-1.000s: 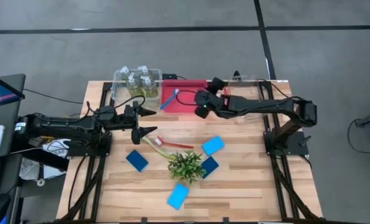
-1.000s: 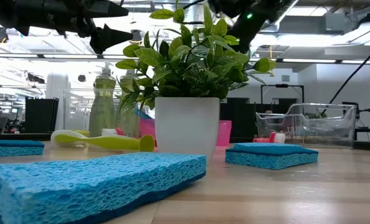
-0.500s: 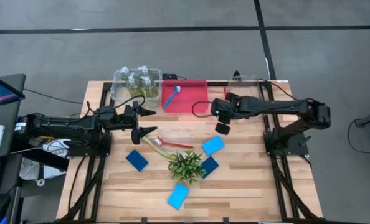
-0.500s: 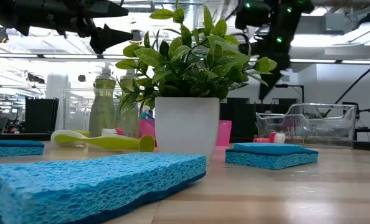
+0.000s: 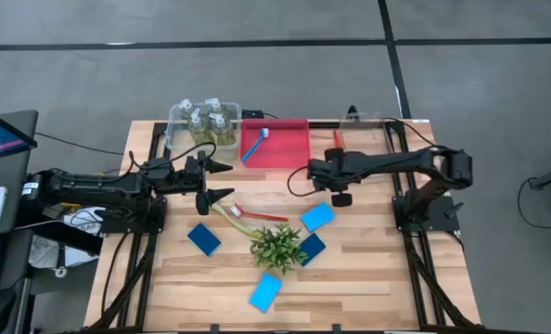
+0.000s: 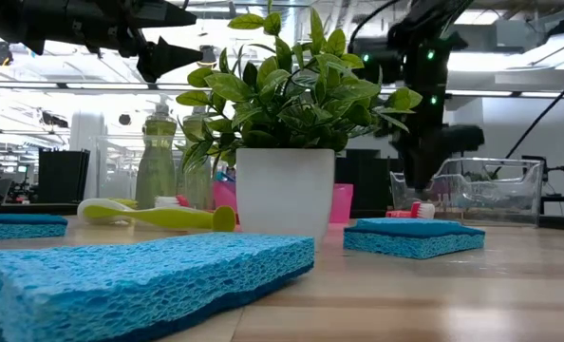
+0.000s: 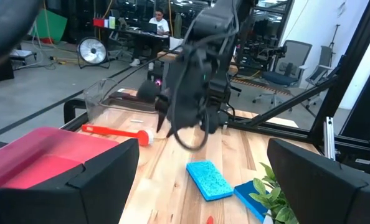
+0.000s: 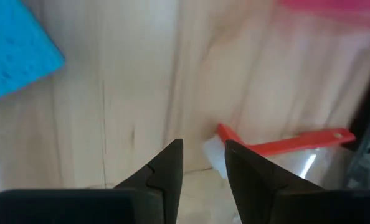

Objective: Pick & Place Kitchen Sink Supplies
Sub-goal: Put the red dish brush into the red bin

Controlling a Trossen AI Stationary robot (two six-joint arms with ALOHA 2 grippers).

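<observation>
Right claw point(image 5: 339, 193) nearly clenched, apparently empty, above bare table point(image 5: 368, 269) beside light-blue sponge point(image 5: 317, 217); left claw point(image 5: 222, 180) released.

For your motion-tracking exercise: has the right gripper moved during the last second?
Yes. The right gripper left the red bin and moved toward the light-blue sponge.

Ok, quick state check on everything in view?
Left pincer: open, empty, above table.
Right pincer: narrow gap, empty.
Bottles: upright in clear bin.
Blue brush: lying in red bin.
Yellow brush: lying on table.
Red brush: lying by yellow brush.
Sponges: four flat on table.
Plant: upright.
</observation>
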